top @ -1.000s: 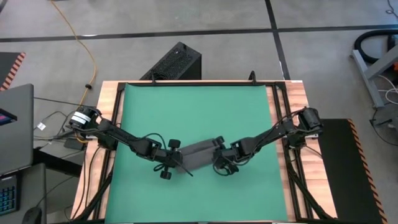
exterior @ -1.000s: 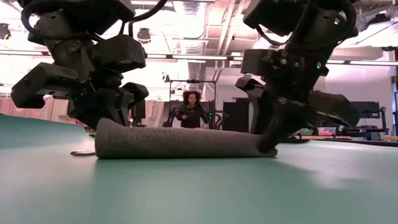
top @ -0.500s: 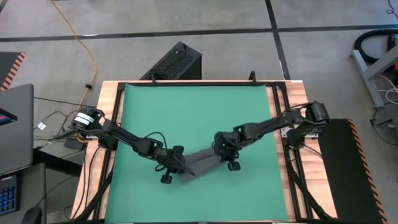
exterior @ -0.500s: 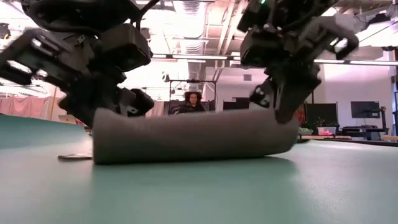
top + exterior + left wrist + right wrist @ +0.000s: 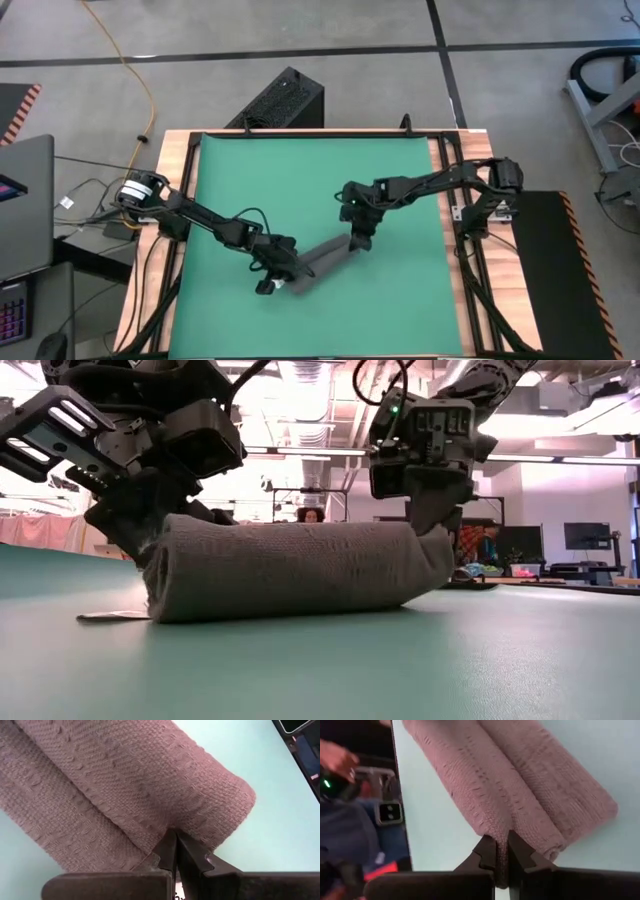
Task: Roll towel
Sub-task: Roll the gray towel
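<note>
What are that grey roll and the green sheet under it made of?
The towel looks like soft woven cloth, probably cotton: its coarse ribbed weave shows close up. The green mat looks smooth and matte, perhaps rubber or felt; which one cannot be told.

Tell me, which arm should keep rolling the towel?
Probably both, but the left fingers look better placed: they pinch the towel at its low end on the mat, while the right fingers hold the raised end.
</note>
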You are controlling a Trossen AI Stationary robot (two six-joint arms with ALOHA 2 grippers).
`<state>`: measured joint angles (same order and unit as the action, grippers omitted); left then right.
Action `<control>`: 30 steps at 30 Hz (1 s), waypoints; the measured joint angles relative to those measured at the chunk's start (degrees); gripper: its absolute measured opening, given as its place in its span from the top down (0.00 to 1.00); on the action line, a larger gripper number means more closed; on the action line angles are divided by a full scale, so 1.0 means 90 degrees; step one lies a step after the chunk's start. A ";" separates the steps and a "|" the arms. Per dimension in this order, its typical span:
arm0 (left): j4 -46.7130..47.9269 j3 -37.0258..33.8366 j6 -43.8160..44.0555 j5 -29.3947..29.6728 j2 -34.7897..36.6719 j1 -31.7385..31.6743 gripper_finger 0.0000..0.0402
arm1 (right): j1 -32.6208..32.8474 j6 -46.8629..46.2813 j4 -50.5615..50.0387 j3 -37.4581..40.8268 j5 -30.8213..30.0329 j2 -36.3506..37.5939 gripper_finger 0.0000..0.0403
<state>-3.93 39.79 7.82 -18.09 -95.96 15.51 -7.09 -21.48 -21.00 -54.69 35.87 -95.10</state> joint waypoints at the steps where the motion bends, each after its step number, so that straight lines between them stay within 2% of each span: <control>1: -0.0030 0.0000 -0.0008 0.0000 0.0000 0.0000 1.00 | -0.0035 -0.0196 0.0062 0.0001 0.0023 -0.0001 0.93; 5: -0.0037 0.0001 -0.0021 -0.0071 -0.0008 0.0002 1.00 | -0.0103 -0.0868 0.0428 -0.0011 -0.0017 -0.0038 0.93; 10: -0.0224 0.0005 0.0155 -0.0574 -0.0203 0.0000 1.00 | -0.0096 -0.1645 0.0672 -0.0013 -0.0100 -0.0112 0.93; 14: -0.0388 0.0010 0.0213 -0.0727 -0.0295 -0.0001 1.00 | -0.0072 -0.2102 0.0811 -0.0016 -0.0306 -0.0112 0.93; 16: -0.0388 0.0013 0.0218 -0.0733 -0.0294 -0.0008 1.00 | -0.0066 -0.2328 0.0841 -0.0016 -0.0399 -0.0112 0.93; 20: -0.0336 0.0141 0.0733 -0.0417 -0.0189 -0.0021 1.00 | -0.0034 -0.2826 0.0857 -0.0022 -0.1057 -0.0212 0.93; 23: -0.0407 0.0304 0.0887 -0.0305 -0.0192 -0.0005 1.00 | -0.0064 -0.3266 0.1092 -0.0018 -0.1122 -0.0452 0.93; 26: -0.0431 0.0362 0.0927 -0.0615 -0.0322 -0.0023 1.00 | -0.0052 -0.3621 0.1632 -0.0030 -0.1066 -0.0689 0.93; 30: -0.0441 0.0360 0.1043 -0.0975 -0.0419 -0.0034 1.00 | -0.0050 -0.3771 0.1756 -0.0248 -0.1000 -0.0948 0.93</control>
<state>-7.90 43.03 17.21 -26.86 -99.73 15.20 -7.54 -55.41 -5.20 -56.92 26.87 -103.64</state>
